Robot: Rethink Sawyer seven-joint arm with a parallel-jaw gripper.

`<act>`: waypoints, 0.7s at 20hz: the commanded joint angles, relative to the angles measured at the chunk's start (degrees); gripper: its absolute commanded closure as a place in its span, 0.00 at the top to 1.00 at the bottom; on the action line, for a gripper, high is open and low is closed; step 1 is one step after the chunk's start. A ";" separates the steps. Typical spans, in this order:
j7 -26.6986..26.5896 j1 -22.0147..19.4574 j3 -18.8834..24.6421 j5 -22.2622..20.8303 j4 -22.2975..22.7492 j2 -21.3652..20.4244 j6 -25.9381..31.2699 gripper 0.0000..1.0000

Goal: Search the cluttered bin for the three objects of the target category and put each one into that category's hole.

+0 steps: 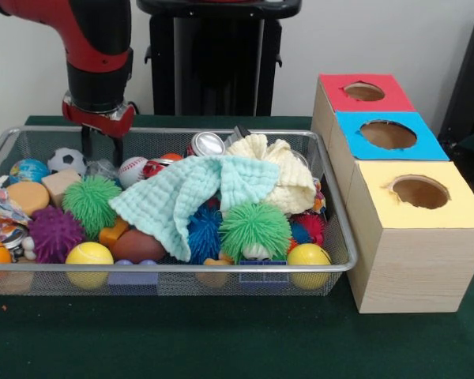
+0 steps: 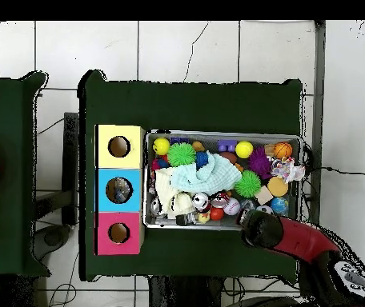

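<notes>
My gripper (image 1: 102, 148) hangs over the far left corner of the wire bin (image 1: 341, 237), fingers fully open and empty, beside the soccer ball (image 1: 66, 160)

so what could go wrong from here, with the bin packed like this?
1. The green cloth and yellow cloth drape over the middle of the bin, so targets beneath may go unseen, or the cloth may get lifted along.
2. The gripper hangs at the crowded back corner, by the soccer ball and baseball; round balls could roll off the jaws.
</notes>
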 commanded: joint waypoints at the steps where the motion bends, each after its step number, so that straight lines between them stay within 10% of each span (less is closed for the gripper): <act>1: 7.08 1.38 2.47 -0.46 -5.03 7.00 -7.31 1.00; 14: 8.50 2.08 2.11 -0.18 -3.10 5.29 -12.27 1.00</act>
